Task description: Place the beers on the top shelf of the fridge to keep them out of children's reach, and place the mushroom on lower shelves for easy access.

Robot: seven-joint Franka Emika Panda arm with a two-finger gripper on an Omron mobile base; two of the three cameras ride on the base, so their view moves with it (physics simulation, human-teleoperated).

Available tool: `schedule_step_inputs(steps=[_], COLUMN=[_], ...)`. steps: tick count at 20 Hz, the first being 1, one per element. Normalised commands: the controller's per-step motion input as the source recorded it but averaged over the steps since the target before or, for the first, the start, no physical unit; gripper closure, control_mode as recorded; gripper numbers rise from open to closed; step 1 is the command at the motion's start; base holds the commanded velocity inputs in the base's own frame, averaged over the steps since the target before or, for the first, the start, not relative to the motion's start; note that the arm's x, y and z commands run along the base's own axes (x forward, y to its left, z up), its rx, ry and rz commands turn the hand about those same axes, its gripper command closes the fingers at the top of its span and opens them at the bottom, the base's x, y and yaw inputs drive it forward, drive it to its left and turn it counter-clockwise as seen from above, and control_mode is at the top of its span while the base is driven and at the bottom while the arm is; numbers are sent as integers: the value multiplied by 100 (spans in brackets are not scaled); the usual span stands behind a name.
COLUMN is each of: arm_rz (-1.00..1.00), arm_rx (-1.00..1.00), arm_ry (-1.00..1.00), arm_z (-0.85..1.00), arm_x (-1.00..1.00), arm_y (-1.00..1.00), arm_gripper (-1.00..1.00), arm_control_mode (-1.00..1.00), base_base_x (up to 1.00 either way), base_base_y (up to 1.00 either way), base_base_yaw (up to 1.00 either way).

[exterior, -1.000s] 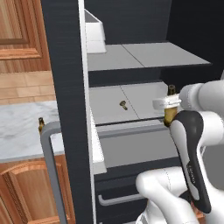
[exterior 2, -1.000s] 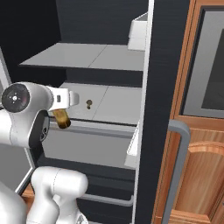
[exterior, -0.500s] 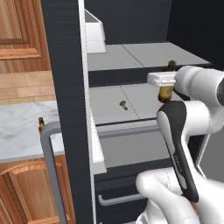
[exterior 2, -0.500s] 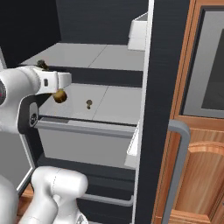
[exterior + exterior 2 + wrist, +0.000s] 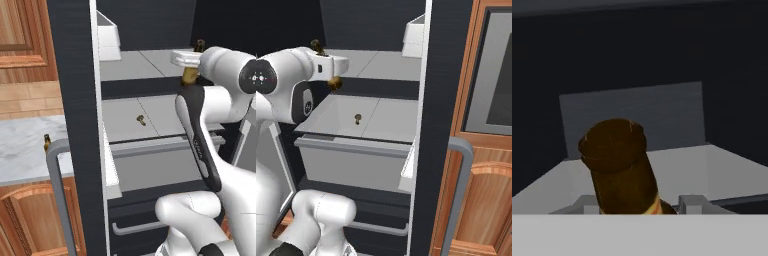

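My gripper [image 5: 187, 61] is shut on one beer [image 5: 190, 75], an amber bottle held roughly upright, its dark cap [image 5: 317, 46] above the hand. It hangs at the front edge of the fridge's [image 5: 75, 100] top shelf [image 5: 135, 65], near the shelf's right end in the left base view. The hand view looks along the beer [image 5: 619, 170], which stands between the fingertips [image 5: 589, 205] over the top shelf [image 5: 717, 170]. The mushroom [image 5: 141, 120] lies on a lower shelf [image 5: 125, 122], and in the right base view the mushroom [image 5: 357, 118] is below the gripper [image 5: 331, 67]. A second beer [image 5: 47, 142] stands on the marble counter, left of the door.
A white bin [image 5: 107, 42] sits on the inside of the open fridge door, level with the top shelf. A grey drawer [image 5: 351, 160] juts out under the lower shelf. The open fridge door with its grey tubular handle [image 5: 57, 190] stands left of the arm. Wooden cabinets [image 5: 481, 150] flank the fridge.
The arm has lifted the held beer from the level of the lower shelf up to the top shelf's front edge. The mushroom and the counter bottle have not moved.
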Motion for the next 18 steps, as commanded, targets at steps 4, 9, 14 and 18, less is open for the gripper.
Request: schedule_step_inputs(steps=[4,9,14,18], arm_rz=[0,0,0,0], arm_rx=[5,2,0,0], arm_ry=[0,3,7,5], arm_z=[28,-2,-34,-32], arm_x=[49,67,66,67], arm_y=[-14,-1,0,0], arm_gripper=[100,100,100,100], arm_control_mode=[-100,-100,-100,-100], base_base_x=[0,0,0,0], base_base_y=[0,0,0,0], base_base_yaw=[0,0,0,0])
